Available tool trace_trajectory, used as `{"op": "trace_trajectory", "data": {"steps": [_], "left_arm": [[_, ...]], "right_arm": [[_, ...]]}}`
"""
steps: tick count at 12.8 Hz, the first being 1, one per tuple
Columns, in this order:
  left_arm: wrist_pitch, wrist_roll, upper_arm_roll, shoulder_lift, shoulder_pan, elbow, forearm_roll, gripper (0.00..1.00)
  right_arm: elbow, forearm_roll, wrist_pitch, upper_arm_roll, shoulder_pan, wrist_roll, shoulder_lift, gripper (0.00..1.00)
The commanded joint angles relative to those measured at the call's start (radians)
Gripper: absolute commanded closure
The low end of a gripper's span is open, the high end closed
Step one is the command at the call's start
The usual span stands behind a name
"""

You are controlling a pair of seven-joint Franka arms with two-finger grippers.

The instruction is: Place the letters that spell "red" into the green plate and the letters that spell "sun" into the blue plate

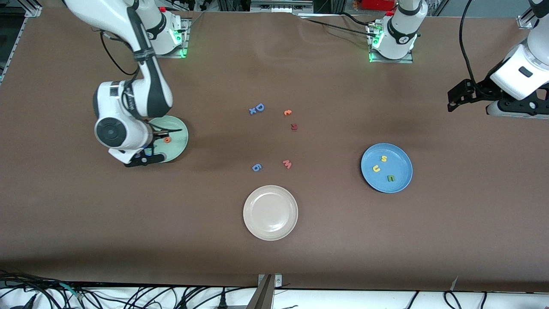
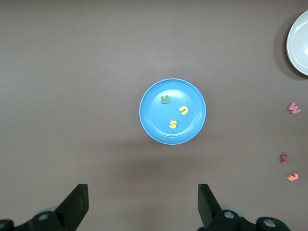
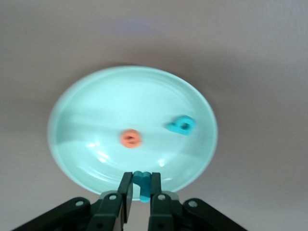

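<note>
R gripper (image 3: 140, 188) clamped on teal "r" (image 3: 141, 182) over green plate (image 3: 86, 96) rim; early release risks overshoot. L gripper (image 2: 143, 204) apart, parked.

The blue plate (image 1: 403, 182) holds a yellow "s" (image 1: 384, 159), a yellow "u" (image 1: 376, 169) and an olive "n" (image 1: 390, 178). On the bare surface (image 1: 343, 236) lie a blue capital "D" (image 1: 259, 107), a pink "w" (image 1: 287, 164) and a blue "6" (image 1: 256, 167).
</note>
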Motion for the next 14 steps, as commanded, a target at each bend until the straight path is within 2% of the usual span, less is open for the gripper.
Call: {"op": "trace_trajectory", "data": {"steps": [1,3,6,7,9,11,14], "left_arm": [[-0.010,-0.015,0.015,-0.027,-0.019,-0.023,0.013,0.00],[-0.009,-0.018,0.018,-0.028,-0.026,-0.023,0.015,0.00],[-0.007,-0.017,0.027,-0.027,-0.036,-0.023,0.013,0.00],[-0.007,-0.015,0.030,-0.027,-0.039,-0.023,0.013,0.00],[-0.007,-0.014,0.041,-0.028,-0.039,-0.023,0.015,0.00],[-0.007,-0.014,0.043,-0.028,-0.042,-0.023,0.015,0.00],[-0.009,-0.011,0.058,-0.027,-0.060,-0.023,0.015,0.00]], "right_arm": [[-0.027,0.009,0.009,0.005,-0.023,-0.043,0.027,0.91],[-0.050,0.081,0.039,0.008,-0.023,-0.047,0.046,0.83],[-0.052,0.100,0.049,0.009,-0.021,-0.058,0.056,0.81],[-0.053,0.100,0.049,0.008,-0.021,-0.058,0.058,0.74],[-0.046,0.100,0.038,0.008,-0.023,-0.058,0.053,0.31],[-0.030,0.100,0.020,-0.001,-0.023,-0.056,0.029,0.17],[0.088,0.100,-0.116,-0.044,-0.023,-0.056,0.009,0.17]]}}
